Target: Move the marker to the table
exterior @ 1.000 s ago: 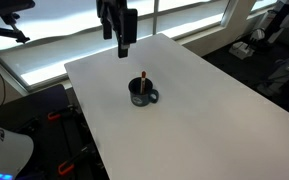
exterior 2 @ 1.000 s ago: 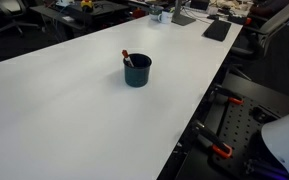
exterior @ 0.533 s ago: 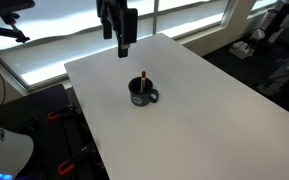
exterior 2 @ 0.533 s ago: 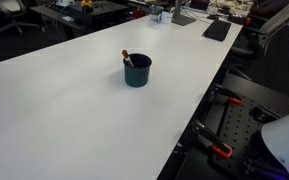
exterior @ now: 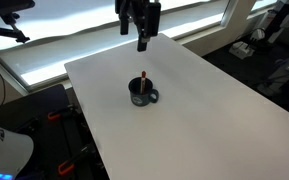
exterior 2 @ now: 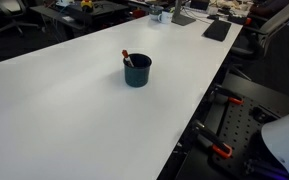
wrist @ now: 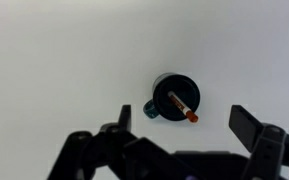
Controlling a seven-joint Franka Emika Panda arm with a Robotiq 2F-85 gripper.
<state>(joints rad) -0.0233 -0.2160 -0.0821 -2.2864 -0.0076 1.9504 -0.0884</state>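
Observation:
The reddish-orange marker (exterior: pixel 144 79) stands tilted inside the dark blue-black mug (exterior: pixel 143 95) on the white table (exterior: pixel 204 110). Both also show in an exterior view, marker (exterior 2: pixel 127 57) and mug (exterior 2: pixel 137 71), and in the wrist view, marker (wrist: pixel 182 105) and mug (wrist: pixel 174 98). My gripper (exterior: pixel 142 40) hangs high above the table, beyond the mug. In the wrist view its fingers (wrist: pixel 184 120) are spread wide and empty, with the mug seen from above between them.
The table's edges drop off to a dark floor. Black robot-stand parts with orange clamps (exterior 2: pixel 222 150) sit beside one edge. Office desks and chairs (exterior 2: pixel 84 10) stand beyond the far edge, and windows (exterior: pixel 44 45) line the back.
The gripper has moved sideways, to the right in the exterior view that shows it, and stays high above the table. The mug and marker have not moved.

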